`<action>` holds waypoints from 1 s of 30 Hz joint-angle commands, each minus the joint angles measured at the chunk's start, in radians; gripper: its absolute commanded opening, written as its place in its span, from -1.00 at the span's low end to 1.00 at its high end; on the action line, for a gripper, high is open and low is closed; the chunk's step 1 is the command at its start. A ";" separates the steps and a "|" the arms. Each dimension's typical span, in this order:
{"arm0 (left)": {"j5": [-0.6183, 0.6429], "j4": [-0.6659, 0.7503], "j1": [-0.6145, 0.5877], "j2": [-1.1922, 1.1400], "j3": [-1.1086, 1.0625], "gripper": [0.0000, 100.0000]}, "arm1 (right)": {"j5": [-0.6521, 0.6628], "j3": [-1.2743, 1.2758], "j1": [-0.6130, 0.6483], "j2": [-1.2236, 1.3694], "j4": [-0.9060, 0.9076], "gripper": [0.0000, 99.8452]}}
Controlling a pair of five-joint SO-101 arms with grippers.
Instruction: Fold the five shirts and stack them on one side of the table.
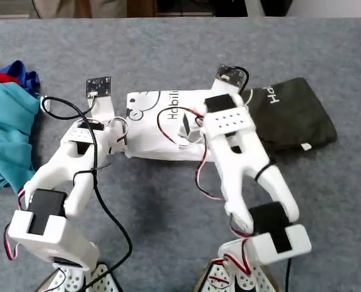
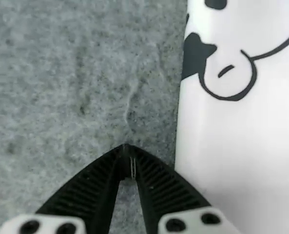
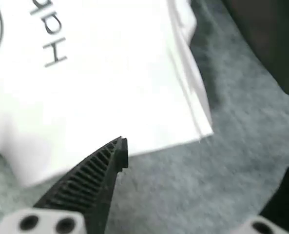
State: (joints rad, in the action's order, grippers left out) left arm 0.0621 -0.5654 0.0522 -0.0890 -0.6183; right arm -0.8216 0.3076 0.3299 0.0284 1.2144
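Jaws closed tip to tip, the left gripper [image 2: 128,163] points down at the grey table cover [image 2: 61,73], just beside the edge of the folded white shirt [image 2: 241,146]. The right gripper [image 3: 202,161] has its jaws spread and holds nothing, one ribbed finger [image 3: 98,173] over the same shirt's opposite end. A folded dark shirt [image 1: 296,115] lies just beyond the right gripper. A heap [image 1: 7,121] of teal, red and blue shirts sits well off the left gripper's outer side.
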 commanded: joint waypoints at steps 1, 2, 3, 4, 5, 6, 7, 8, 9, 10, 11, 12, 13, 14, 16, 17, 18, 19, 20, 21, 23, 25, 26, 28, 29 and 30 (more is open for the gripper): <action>0.006 0.012 -0.025 0.038 -0.002 -0.96 | -0.057 -0.002 0.012 0.036 -0.052 -0.07; 0.005 0.012 -0.025 0.038 -0.002 -0.96 | -0.071 -0.002 0.012 0.050 -0.060 -0.07; 0.005 0.012 -0.023 0.038 -0.002 -0.96 | -0.077 -0.004 0.012 0.064 -0.068 -0.07; 0.003 0.012 -0.023 0.038 -0.002 -0.96 | -0.080 -0.004 0.012 0.076 -0.080 -0.07; 0.003 0.012 -0.021 0.038 -0.002 -0.96 | -0.080 -0.004 0.012 0.087 -0.091 -0.07; 0.003 0.003 -0.020 0.038 0.002 -0.96 | -0.081 -0.004 0.012 0.096 -0.103 -0.07; 0.003 -0.014 -0.020 0.038 0.008 -0.96 | -0.081 -0.004 0.012 0.105 -0.118 -0.07; 0.003 -0.025 -0.020 0.038 0.015 -0.96 | -0.081 -0.004 0.012 0.114 -0.135 -0.07; 0.003 -0.029 -0.020 0.035 0.021 -0.96 | -0.081 -0.004 0.012 0.125 -0.153 -0.07; 0.003 -0.029 -0.021 0.035 0.021 -0.96 | -0.081 -0.004 0.012 0.136 -0.172 -0.07; 0.003 -0.029 -0.021 0.035 0.021 -0.96 | -0.081 -0.004 0.012 0.150 -0.192 -0.07; 0.003 -0.029 -0.021 0.035 0.021 -0.96 | -0.089 -0.004 0.012 0.165 -0.212 -0.07; 0.003 -0.029 -0.021 0.036 0.021 -0.96 | -0.112 -0.004 0.012 0.180 -0.230 -0.07; 0.003 -0.029 -0.023 0.036 0.021 -0.96 | -0.133 -0.004 0.012 0.194 -0.247 -0.07; 0.003 -0.029 -0.025 0.036 0.021 -0.96 | -0.153 -0.004 0.016 0.216 -0.267 -0.07; 0.003 -0.029 -0.025 0.036 0.021 -0.96 | -0.158 -0.005 0.016 0.222 -0.272 -0.07; 0.003 -0.029 -0.025 0.036 0.020 -0.96 | -0.160 -0.016 0.016 0.232 -0.269 -0.07; 0.003 -0.029 -0.025 0.036 0.020 -0.96 | -0.160 -0.027 0.016 0.240 -0.265 -0.07; 0.003 -0.029 -0.025 0.036 0.020 -0.96 | -0.160 -0.036 0.016 0.248 -0.265 -0.07; 0.003 -0.029 -0.025 0.036 0.020 -0.96 | -0.160 -0.045 0.016 0.255 -0.265 -0.09; 0.003 -0.029 -0.025 0.036 0.020 -0.96 | -0.155 -0.065 0.016 0.268 -0.265 -0.20; 0.003 -0.029 -0.025 0.036 0.020 -0.96 | -0.150 -0.082 0.015 0.282 -0.265 -0.33; 0.003 -0.029 -0.025 0.036 0.020 -0.96 | -0.150 -0.088 0.013 0.288 -0.265 -0.39; 0.003 -0.029 -0.026 0.036 0.020 -0.96 | -0.150 -0.093 0.012 0.300 -0.265 -0.47; 0.003 -0.029 -0.026 0.036 0.020 -0.96 | -0.150 -0.093 0.012 0.305 -0.265 -0.49; 0.003 -0.029 -0.026 0.036 0.020 -0.96 | -0.149 -0.093 0.012 0.308 -0.265 -0.49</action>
State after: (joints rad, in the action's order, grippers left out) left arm 0.0621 -0.5854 0.0506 -0.0890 -0.6168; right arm -0.9689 0.2601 0.3314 0.3322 0.9613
